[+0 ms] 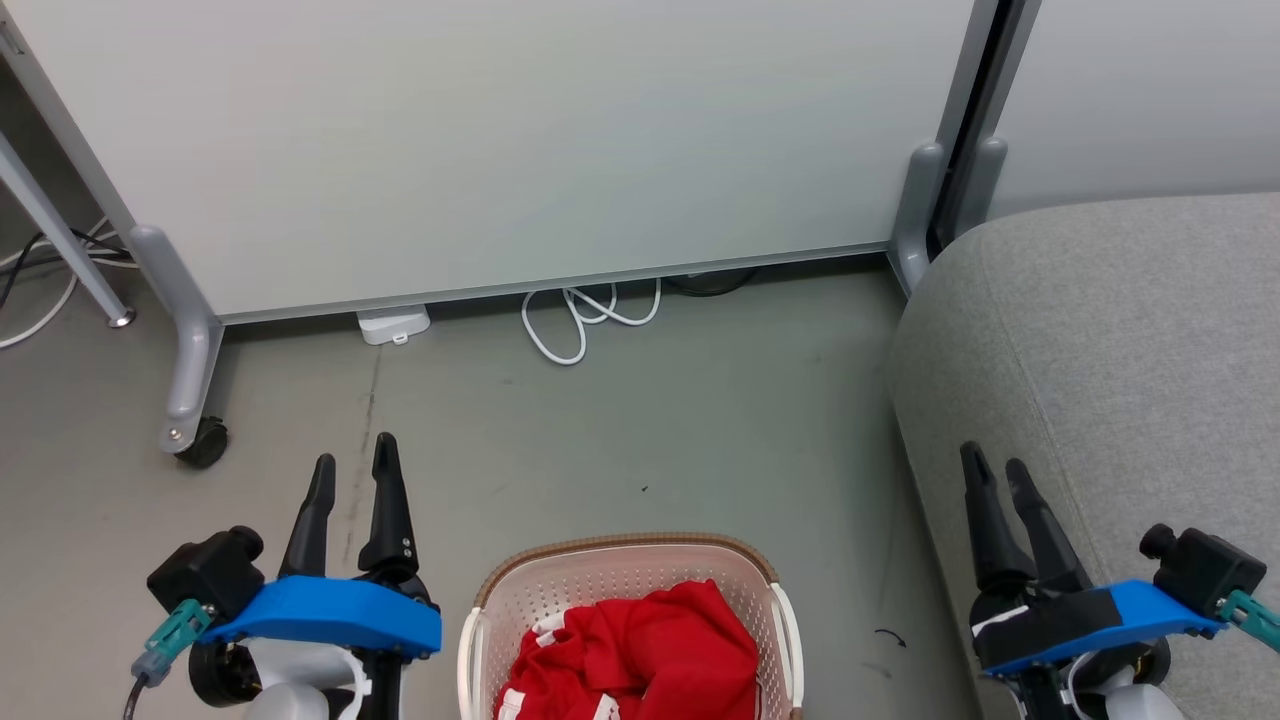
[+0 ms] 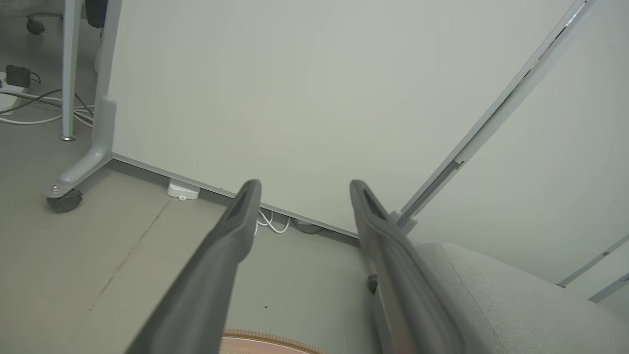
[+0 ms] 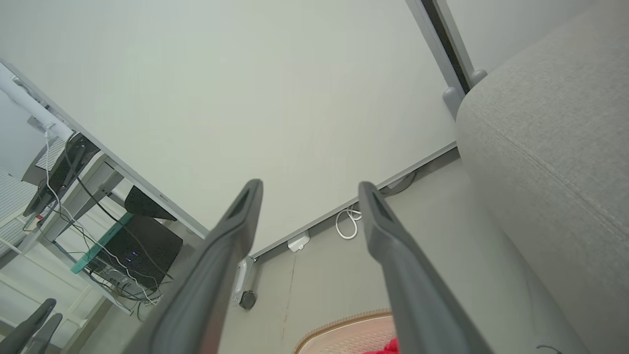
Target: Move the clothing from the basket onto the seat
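From the head, we see the red clothes (image 1: 650,650) piled in the basket (image 1: 620,543) on the floor (image 1: 640,420), between our arms. The seat (image 1: 1100,340) is close on our right. Our left pincer (image 1: 355,452) and right pincer (image 1: 993,458) are open and empty, ready to reach in. From the left wrist, that pincer is spread wide, near the basket's rim. From the right wrist, that pincer is wide too, beside the seat, so we think carrying will be short.

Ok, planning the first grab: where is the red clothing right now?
In the head view, the clothing lies in the basket at bottom centre, left of the seat.
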